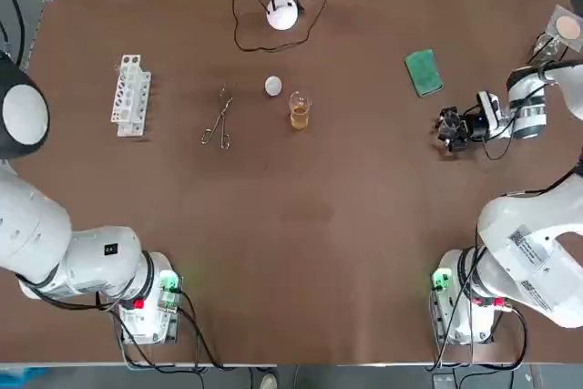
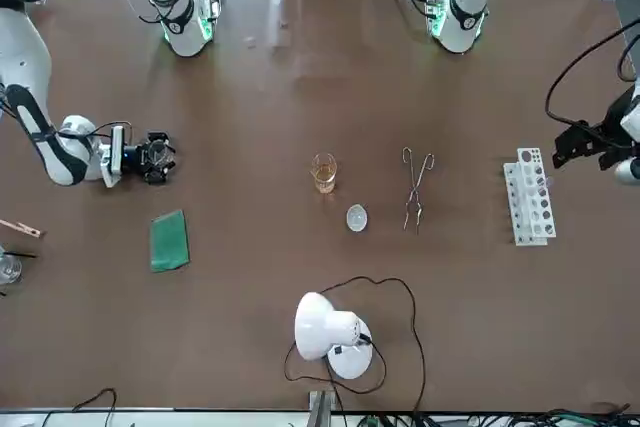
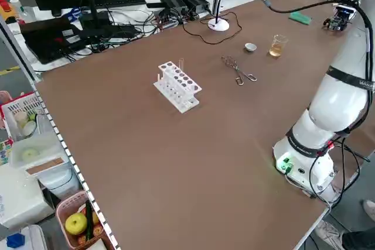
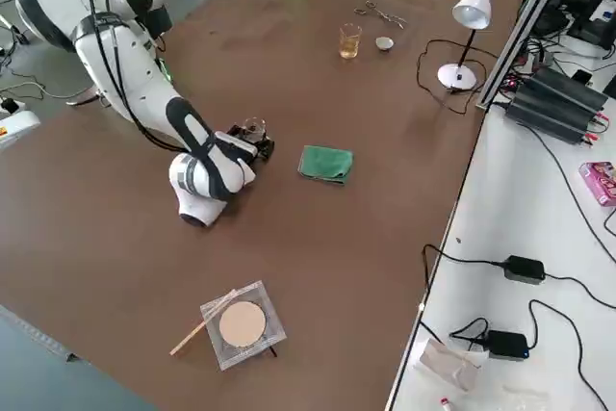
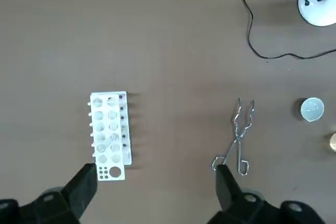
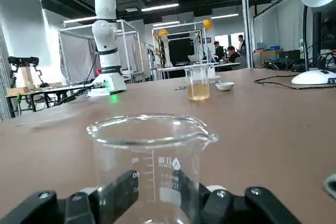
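Observation:
My right gripper (image 1: 448, 129) lies low over the table at the right side, shut on a small empty glass beaker (image 6: 152, 161), which also shows in the right side view (image 4: 253, 127). A green cloth (image 1: 423, 72) lies just beyond it. My left gripper (image 2: 590, 142) hangs high over the table's left edge, open and empty, its fingers (image 5: 86, 182) spread wide. Below it stand a white test-tube rack (image 5: 108, 135) and metal tongs (image 5: 239, 140).
A beaker of amber liquid (image 1: 300, 110) and a small white dish (image 1: 273, 86) stand mid-table. A white desk lamp (image 1: 282, 13) with a looping cable sits at the far edge. A square dish with a tan disc (image 4: 241, 324) lies at the right corner.

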